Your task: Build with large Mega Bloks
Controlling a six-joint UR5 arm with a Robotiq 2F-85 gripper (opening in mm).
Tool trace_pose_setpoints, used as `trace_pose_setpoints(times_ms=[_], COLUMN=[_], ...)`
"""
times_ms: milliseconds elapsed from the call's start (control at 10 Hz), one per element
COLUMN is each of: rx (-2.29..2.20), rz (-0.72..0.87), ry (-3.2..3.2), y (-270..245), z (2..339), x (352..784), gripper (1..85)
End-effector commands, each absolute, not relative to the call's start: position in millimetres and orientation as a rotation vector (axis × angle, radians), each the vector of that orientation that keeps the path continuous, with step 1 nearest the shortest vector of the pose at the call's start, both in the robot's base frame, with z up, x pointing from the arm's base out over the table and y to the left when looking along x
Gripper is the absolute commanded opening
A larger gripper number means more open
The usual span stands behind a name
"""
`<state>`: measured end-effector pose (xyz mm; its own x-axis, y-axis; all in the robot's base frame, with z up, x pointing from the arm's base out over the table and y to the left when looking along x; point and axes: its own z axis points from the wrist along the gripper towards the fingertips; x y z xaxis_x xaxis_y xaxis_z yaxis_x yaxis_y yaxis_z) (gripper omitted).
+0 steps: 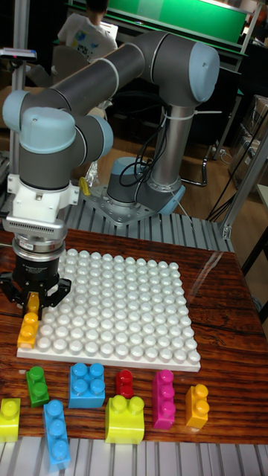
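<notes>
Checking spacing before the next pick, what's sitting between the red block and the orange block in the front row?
In the tall fixed view, one pink block stands upright between the red block and the loose orange block, apart from both.

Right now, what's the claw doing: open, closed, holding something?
Claw: closed on an orange block at the front-left corner of the white baseplate.

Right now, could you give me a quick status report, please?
Tool down at baseplate left edge, on orange block. Grip unclear. Eight loose blocks in front, nothing blocking.
</notes>
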<state>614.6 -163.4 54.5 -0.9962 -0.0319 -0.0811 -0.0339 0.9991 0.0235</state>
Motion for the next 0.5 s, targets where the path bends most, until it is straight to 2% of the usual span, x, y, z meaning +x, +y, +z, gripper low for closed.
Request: trace_pose_setpoints(times_ms=[0, 400], rx=[-0.049, -0.047], rz=[0.055, 0.038], ry=[3.046, 3.026], y=[-164, -165], z=[49, 37], x=[615, 617], gripper=[1.0, 1.0])
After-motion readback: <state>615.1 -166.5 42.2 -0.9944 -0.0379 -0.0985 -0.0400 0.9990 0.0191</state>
